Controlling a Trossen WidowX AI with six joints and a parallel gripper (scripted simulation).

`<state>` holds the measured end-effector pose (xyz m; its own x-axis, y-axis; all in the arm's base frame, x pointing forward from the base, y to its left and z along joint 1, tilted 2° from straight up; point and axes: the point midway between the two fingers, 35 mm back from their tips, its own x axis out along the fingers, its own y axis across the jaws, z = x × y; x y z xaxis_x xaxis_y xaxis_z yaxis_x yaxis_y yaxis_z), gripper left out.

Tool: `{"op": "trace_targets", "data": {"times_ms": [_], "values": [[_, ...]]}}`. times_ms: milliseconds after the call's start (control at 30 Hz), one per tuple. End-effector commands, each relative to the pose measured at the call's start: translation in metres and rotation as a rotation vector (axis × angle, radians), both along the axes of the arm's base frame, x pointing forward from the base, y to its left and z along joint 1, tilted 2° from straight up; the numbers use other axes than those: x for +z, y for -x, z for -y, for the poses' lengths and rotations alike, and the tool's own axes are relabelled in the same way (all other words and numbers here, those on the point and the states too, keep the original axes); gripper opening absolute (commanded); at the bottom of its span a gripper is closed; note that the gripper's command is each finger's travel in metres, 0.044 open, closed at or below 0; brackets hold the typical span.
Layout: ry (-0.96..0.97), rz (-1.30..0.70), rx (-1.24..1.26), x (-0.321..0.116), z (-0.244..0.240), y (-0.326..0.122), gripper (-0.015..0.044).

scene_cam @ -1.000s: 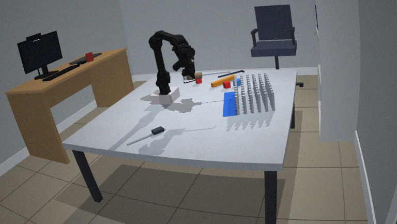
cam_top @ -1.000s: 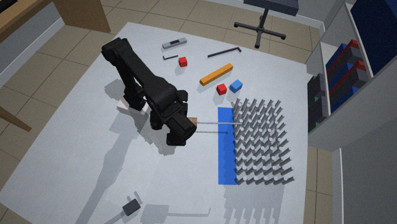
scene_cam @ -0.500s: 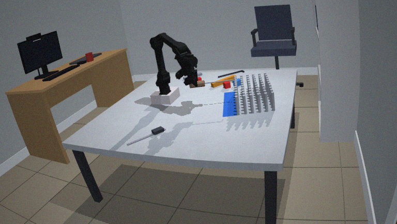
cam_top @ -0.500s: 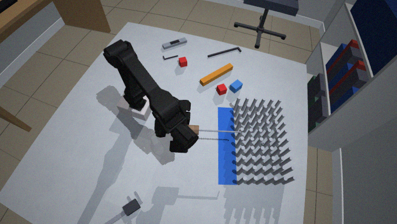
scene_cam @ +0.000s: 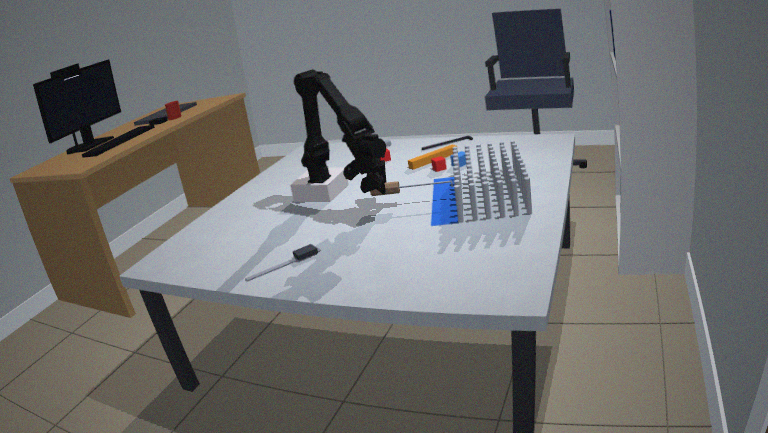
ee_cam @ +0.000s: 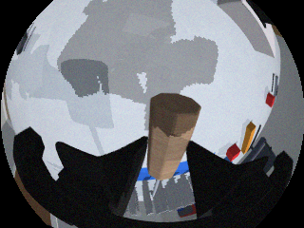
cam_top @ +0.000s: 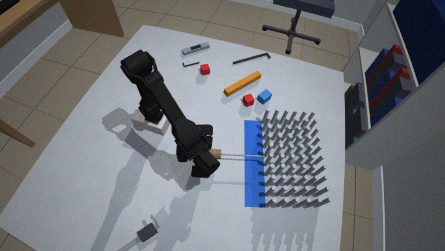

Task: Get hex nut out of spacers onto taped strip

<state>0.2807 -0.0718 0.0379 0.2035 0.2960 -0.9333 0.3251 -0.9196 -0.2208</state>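
My gripper [cam_top: 210, 155] [scene_cam: 378, 187] [ee_cam: 167, 142] is shut on the wooden handle [cam_top: 215, 153] [scene_cam: 389, 187] [ee_cam: 173, 123] of a thin metal rod tool. Its rod [cam_top: 237, 155] [scene_cam: 421, 184] reaches over the blue taped strip [cam_top: 251, 137] [scene_cam: 441, 204] [ee_cam: 182, 167], above the table. The rod's far end is at the front row of standing grey spacers [cam_top: 323, 200] [scene_cam: 527, 202]; whether it touches one or passes between them I cannot tell. The hex nut [cam_top: 294, 161] shows as a tiny dark ring deep among the spacers. It cannot be made out in the other views.
Behind lie a long black hex key [cam_top: 250, 58] [scene_cam: 444, 143], a small hex key [cam_top: 191, 64], a grey bar [cam_top: 186, 51], an orange bar [cam_top: 241, 83], two red cubes [cam_top: 204, 69] [cam_top: 248, 100] and a blue block [cam_top: 264, 96]. A dark-handled tool [cam_top: 147, 232] [scene_cam: 305, 251] lies near the front.
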Motion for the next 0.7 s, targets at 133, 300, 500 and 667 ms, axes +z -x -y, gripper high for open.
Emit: {"op": "trace_targets", "data": {"times_ms": [133,300,500,667], "values": [[-0.007,0.000,0.008,-0.021,-0.004,0.006,0.0000],[-0.007,0.000,0.008,-0.021,-0.005,0.003,0.0000],[-0.008,0.000,0.007,-0.020,-0.006,-0.002,0.0000],[-0.008,0.000,0.006,-0.020,-0.007,-0.006,0.0000]]}}
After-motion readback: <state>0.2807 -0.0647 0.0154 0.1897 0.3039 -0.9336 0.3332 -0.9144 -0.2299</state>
